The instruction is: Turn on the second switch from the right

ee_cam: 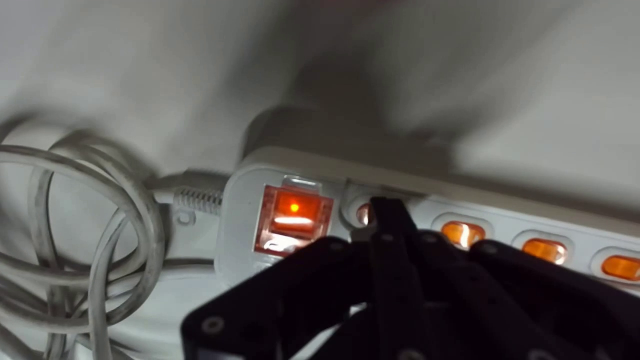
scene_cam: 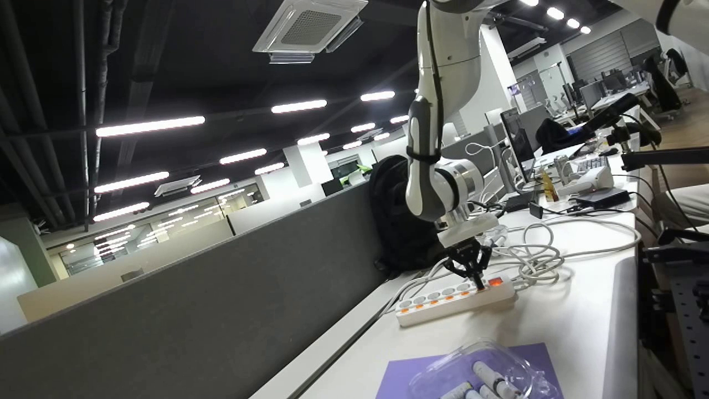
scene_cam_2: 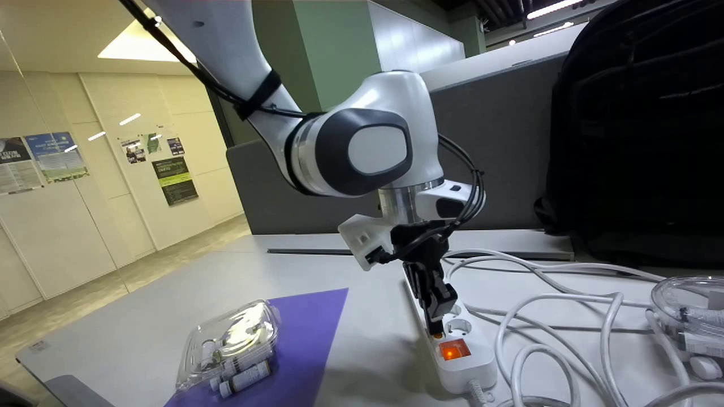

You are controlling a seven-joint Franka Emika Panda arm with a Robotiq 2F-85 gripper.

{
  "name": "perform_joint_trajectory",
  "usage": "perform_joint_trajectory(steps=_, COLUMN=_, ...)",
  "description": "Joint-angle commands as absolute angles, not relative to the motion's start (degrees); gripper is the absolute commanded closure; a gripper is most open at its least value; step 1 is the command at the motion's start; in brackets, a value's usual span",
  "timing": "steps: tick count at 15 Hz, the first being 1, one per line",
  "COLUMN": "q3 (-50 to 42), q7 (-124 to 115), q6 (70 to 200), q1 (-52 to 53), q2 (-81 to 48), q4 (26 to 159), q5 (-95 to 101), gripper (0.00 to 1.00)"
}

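A white power strip lies on the table in both exterior views [scene_cam: 455, 311] [scene_cam_2: 472, 370] and fills the middle of the wrist view [ee_cam: 241, 220]. Its large red-orange end switch [ee_cam: 295, 215] shows a bright lit dot; it also shows in both exterior views [scene_cam: 495, 281] [scene_cam_2: 454, 349]. Beside it is a small switch [ee_cam: 363, 214], partly covered by my fingertips. More small orange switches [ee_cam: 463, 233] run along the strip. My black gripper [ee_cam: 392, 202] points down, shut and empty, its tips at that small switch in both exterior views [scene_cam: 479, 287] [scene_cam_2: 435, 330]. Contact is hidden.
Coiled white cables [scene_cam: 540, 260] lie by the strip's red-switch end. A purple sheet [scene_cam_2: 308, 333] bears a clear plastic box [scene_cam_2: 226, 345] with tubes. A grey divider [scene_cam: 277, 293] and a black backpack [scene_cam: 399, 221] stand behind the strip.
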State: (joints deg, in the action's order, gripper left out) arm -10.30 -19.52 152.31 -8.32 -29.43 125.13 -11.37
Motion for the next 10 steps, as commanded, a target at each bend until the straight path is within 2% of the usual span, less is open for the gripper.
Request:
perform_joint_trajectory(steps=1, q3=-10.7, q7=-20.6, q6=151.4, q1=-7.8, q2=-31.4, q4=122.8, q5=-11.6, gripper=1.0)
perform_joint_trajectory(steps=10, q3=-14.3, q7=-26.6, q6=144.3, q1=-3.4, q2=-37.2, q4=115.3, q5=-7.1, gripper=1.0)
